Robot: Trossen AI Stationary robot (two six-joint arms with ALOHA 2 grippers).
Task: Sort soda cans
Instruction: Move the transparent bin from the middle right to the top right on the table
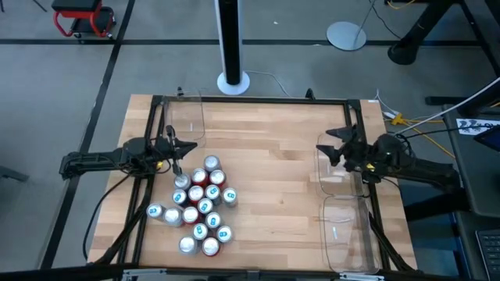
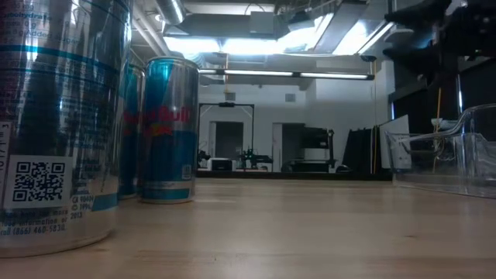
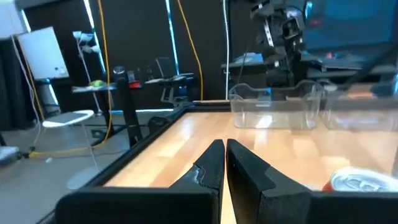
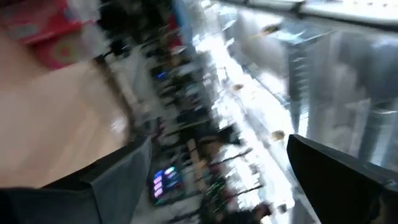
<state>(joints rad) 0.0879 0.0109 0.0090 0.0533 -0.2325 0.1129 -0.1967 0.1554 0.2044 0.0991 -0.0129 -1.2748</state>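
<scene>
Nearest the low camera: a silver can (image 2: 58, 124) with a QR code on its side, filling the frame edge; just behind it a blue-and-silver can (image 2: 168, 130), upright on the wooden table (image 1: 273, 179). From above, both belong to the cluster of soda cans (image 1: 199, 207), about fifteen, all upright, packed touching or nearly so; red, blue-and-white and silver bodies mixed, none sorted yet. Judged handling: slim, rigid metal cylinders, likely light if empty, heavier if full, can't tell which. Walls smooth and slippery, thin enough to dent under hard squeeze. Best hold looks like mid-body across the diameter, fingers coming down from above; tight packing leaves little room between neighbours, so cans on the cluster's edge seem easiest first. Left gripper (image 1: 173, 147) hovers just beyond the cluster's far edge, fingers clenched together on nothing, confirmed in the left wrist view (image 3: 225, 163). Right gripper (image 1: 332, 146) is well apart from the cluster, across the table, jaws spread wide and empty, above a clear bin (image 1: 332, 172). A second clear bin (image 1: 348, 234) lies nearer the front edge; a third (image 1: 187, 117) stands beyond the cluster.
</scene>
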